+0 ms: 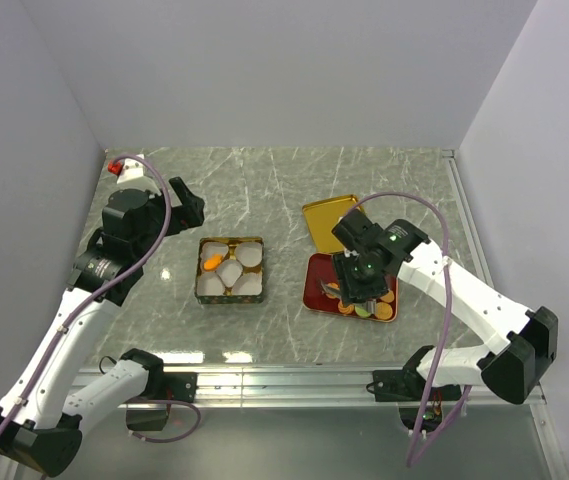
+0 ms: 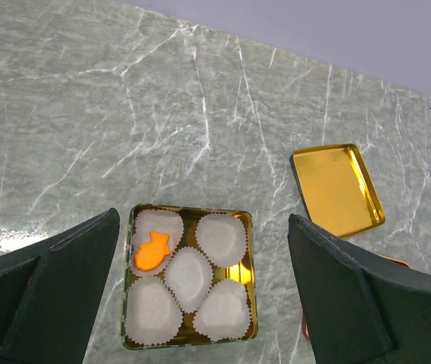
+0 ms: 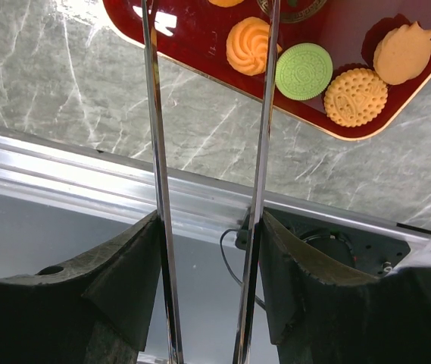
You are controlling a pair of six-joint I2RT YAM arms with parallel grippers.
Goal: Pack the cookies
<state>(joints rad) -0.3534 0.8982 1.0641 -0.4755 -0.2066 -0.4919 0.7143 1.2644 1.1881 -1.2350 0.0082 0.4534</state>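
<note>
Top view, surface: grey-green marbled surface point(image 1: 284, 180) with white walls on three sides.
Top view, tin: square gold tin point(image 1: 201, 270) in the middle, lined with white paper cups point(image 1: 248, 256).
Top view, lid: gold lid point(image 1: 324, 218) lies flat just beyond the red tray point(image 1: 316, 285), right of the tin.
Top view, cookies: most of the cookies point(image 1: 379, 308) sit on the red tray, and one orange cookie point(image 1: 212, 263) is in the tin's left side.
Top view, left fingers: the left fingers point(image 1: 184, 195) are spread wide and hold nothing, above the surface to the left of and beyond the tin.
Top view, right fingers: the right fingers point(image 1: 356, 285) hang over the red tray.
Left wrist view, tin: five paper cups fill it. The orange cookie is fish-shaped and lies in the upper-left cup; the other four cups are bare.
Left wrist view, fingers: one at each side of the frame, far apart, with the tin between them below.
Right wrist view, tongs: the right fingers are clamped on the metal tongs point(image 3: 157, 152), whose two thin arms reach over the tray's near corner. The tips run out of frame, so I cannot tell whether they grip anything.
Right wrist view, cookies: an orange swirl point(image 3: 251, 45) lies on the tray between the arms of the tongs; a green round point(image 3: 304, 71), a tan round point(image 3: 355, 97) and an orange irregular one point(image 3: 403, 51) lie to the right of the tongs.
</note>
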